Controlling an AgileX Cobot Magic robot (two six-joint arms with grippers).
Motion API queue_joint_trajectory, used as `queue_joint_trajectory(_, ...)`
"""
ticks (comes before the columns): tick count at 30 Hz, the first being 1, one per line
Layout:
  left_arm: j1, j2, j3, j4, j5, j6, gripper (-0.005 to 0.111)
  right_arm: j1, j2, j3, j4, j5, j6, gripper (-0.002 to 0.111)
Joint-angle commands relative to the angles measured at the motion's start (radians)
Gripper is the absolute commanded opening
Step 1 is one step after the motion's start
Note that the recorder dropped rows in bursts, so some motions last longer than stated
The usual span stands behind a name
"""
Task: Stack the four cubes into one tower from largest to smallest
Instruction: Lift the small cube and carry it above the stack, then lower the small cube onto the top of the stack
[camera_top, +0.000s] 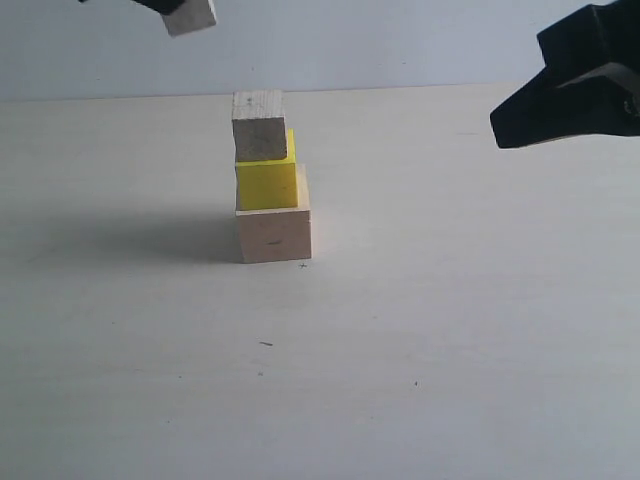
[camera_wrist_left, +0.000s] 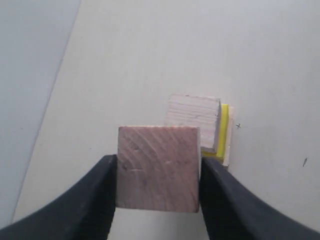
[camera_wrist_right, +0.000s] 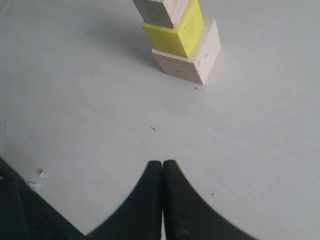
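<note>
— Table (camera_top: 420, 400) comes first, pale and bare up front but for a few dark specks (camera_top: 266, 344). What stands behind?

— Big cube (camera_top: 274, 236) on the table, yellow cube (camera_top: 266, 185) on that, top cube (camera_top: 259, 125) on the yellow. The stack (camera_top: 268, 190) is three high and its edges are not flush; the top cube sits toward the yellow one's left side.

— And the fourth?

— Held cube (camera_top: 192, 15) is at the upper edge, above and left of the stack, clear of it. Right gripper (camera_top: 505, 128) hangs at the right, well apart from the stack.

— Left wrist view?

— Left gripper (camera_wrist_left: 158, 167) clamps the held cube, a black jaw pressed on each side face, parted only by the cube's width. Past it the stack shows from above, not touching.

— Right wrist view?

— Right gripper's jaws are pressed together tip to tip with nothing between them, over bare table. The stack stands well beyond, its top cube cut off by the edge.
</note>
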Motion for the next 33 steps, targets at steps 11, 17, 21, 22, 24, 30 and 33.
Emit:
queue_joint_trajectory(11, -0.097, 0.086, -0.009, 0.053, 0.004, 0.010, 0.000, -0.003, -0.008, 0.002, 0.008, 0.001, -0.011, 0.000)
queue_joint_trajectory(17, -0.097, 0.104, -0.053, 0.026, -0.001, 0.034, 0.000, -0.003, -0.008, 0.002, 0.008, 0.001, -0.011, 0.000)
queue_joint_trajectory(21, -0.097, 0.143, -0.117, 0.026, 0.004, 0.034, 0.000, -0.003, -0.008, 0.002, 0.008, 0.001, -0.011, 0.000)
queue_joint_trajectory(22, -0.097, 0.154, -0.130, 0.026, 0.004, 0.029, 0.000, -0.003, -0.008, 0.002, 0.008, 0.001, -0.011, 0.000)
queue_joint_trajectory(24, -0.097, 0.168, -0.146, 0.024, 0.004, 0.021, 0.000, -0.003, -0.008, 0.002, 0.008, 0.001, -0.011, 0.000)
queue_joint_trajectory(30, -0.097, 0.190, -0.150, 0.048, 0.004, -0.004, 0.000, -0.003, -0.008, 0.002, 0.008, 0.005, -0.011, 0.000)
queue_joint_trajectory(33, -0.097, 0.190, -0.150, 0.050, 0.004, -0.021, 0.000, -0.003, -0.008, 0.002, 0.006, 0.004, -0.011, 0.000)
